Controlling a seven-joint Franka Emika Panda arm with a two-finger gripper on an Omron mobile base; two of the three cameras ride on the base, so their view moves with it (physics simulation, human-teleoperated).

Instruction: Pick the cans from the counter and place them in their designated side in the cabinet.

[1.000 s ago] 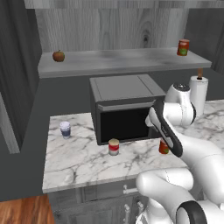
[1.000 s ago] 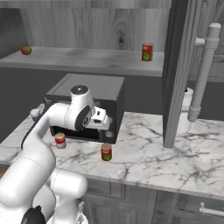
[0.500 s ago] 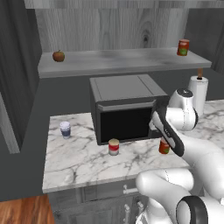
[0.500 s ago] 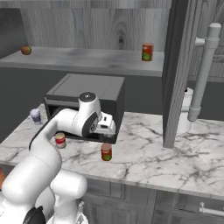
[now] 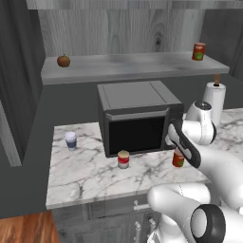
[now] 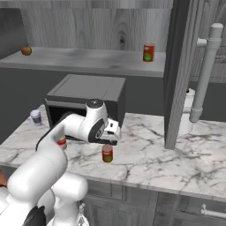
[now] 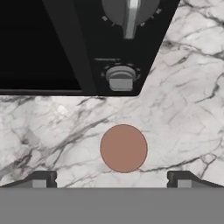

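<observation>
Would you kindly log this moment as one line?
gripper: open, above can | can: on counter | shelf can: placed

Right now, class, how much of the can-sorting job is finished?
Done: one can already stands on the cabinet shelf. In hand: the open pincer hovers above the orange-red can. Left: that can and the red-and-white can, both on the counter.

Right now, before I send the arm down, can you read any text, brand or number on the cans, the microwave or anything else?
No readable text anywhere.
Can on the shelf: red with a green patch, no letters legible.
Can below the gripper: same colours, label too blurred to read.
Red-and-white can: label too small to read.
Microwave: tick marks around the dial, no numbers legible.
Cup: plain blue band, no writing.
</observation>
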